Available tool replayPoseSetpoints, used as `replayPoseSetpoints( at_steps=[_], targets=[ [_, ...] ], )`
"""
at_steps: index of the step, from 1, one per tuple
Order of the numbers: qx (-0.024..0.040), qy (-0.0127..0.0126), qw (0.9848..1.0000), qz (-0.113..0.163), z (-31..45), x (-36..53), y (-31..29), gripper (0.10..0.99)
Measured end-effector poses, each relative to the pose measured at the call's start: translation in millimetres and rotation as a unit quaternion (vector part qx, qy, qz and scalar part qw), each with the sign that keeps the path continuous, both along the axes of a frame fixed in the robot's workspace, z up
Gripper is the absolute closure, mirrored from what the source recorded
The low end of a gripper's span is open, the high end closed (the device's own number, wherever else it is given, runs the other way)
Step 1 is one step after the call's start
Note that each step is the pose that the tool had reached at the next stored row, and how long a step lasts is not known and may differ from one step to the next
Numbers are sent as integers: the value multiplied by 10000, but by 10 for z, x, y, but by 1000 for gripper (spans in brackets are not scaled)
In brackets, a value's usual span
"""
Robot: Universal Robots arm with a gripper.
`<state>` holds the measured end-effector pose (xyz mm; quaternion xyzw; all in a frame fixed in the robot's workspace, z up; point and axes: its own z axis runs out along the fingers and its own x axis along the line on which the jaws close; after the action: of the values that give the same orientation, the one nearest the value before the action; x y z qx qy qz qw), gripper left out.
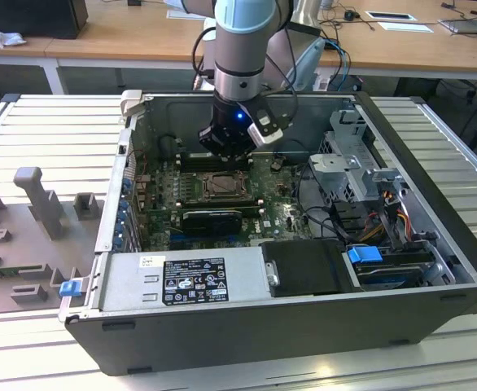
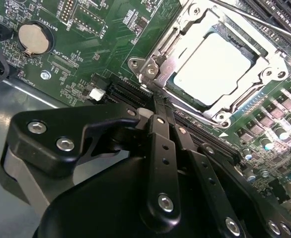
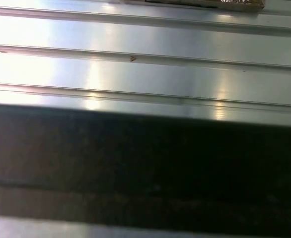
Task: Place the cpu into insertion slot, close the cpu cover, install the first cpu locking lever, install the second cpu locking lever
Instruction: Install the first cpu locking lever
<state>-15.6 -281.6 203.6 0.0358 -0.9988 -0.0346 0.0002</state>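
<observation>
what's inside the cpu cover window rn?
In the second wrist view the cpu shows through the cpu cover window, silvery top up. The insertion slot beneath is covered by chip and frame. The gripper sits just beside the cover's corner.

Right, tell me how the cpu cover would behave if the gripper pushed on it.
The cpu cover looks like thin stamped metal, so probably stiff yet springy. It lies flat over the cpu, so a push likely presses downward. Its shiny surface may be slippery for the gripper.

Claw (image 2: 158, 106) fingertips hidden behind own linkage; cpu cover (image 2: 264, 74) cut by edge.
</observation>
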Motion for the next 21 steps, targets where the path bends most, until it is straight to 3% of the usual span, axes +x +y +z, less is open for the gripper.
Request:
replayPoseSetpoints(
  at_steps=[4, 8, 9, 12, 13, 21],
  targets=[
    [-35, -2, 10000, 0, -10, 1, 2, 980],
    [14, -2, 10000, -1, -24, 0, -1, 980],
    [19, -5, 10000, 0, -7, 2, 1, 980],
    [9, -2, 10000, 0, 161, 1, -1, 980],
    [7, -2, 10000, 0, 183, 1, -1, 980],
    [0, -2, 10000, -1, 186, 1, -32, 980]
  ],
)
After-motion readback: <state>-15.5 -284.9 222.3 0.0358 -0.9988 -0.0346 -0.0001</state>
